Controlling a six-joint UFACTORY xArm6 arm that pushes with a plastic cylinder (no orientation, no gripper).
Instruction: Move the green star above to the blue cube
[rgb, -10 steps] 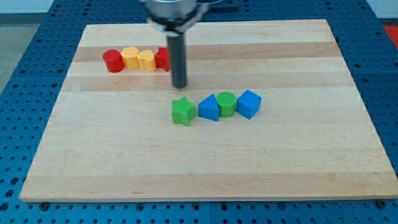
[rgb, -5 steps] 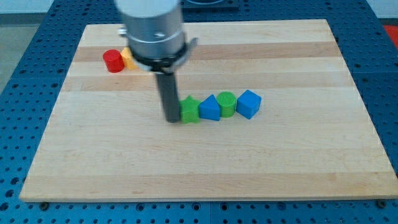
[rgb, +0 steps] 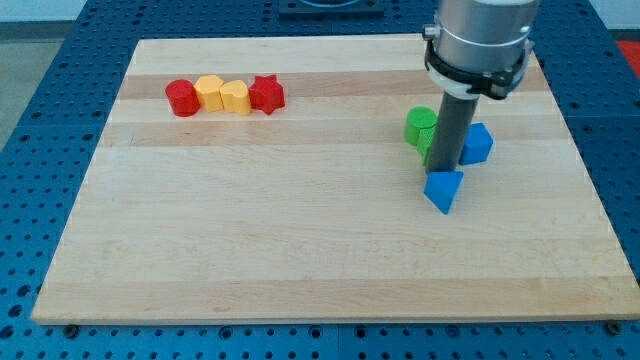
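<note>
My tip (rgb: 446, 166) stands in the right half of the board inside a tight cluster of blocks. The green star (rgb: 428, 146) shows only as a sliver at the rod's left side, mostly hidden behind it. The blue cube (rgb: 477, 143) sits just right of the rod, level with the star. A green cylinder (rgb: 420, 123) touches the star at its upper left. A blue triangle (rgb: 443, 190) lies just below the tip. Whether the star touches the cube is hidden by the rod.
A row of blocks lies at the board's upper left: a red cylinder (rgb: 181, 97), a yellow block (rgb: 209, 93), a yellow heart (rgb: 235, 97) and a red star (rgb: 266, 93). The board's right edge (rgb: 572, 150) is close to the cluster.
My tip swept from the row's left end far to the view's right. The green star, green cylinder and blue cube went right and up; the blue triangle slipped below the tip.
</note>
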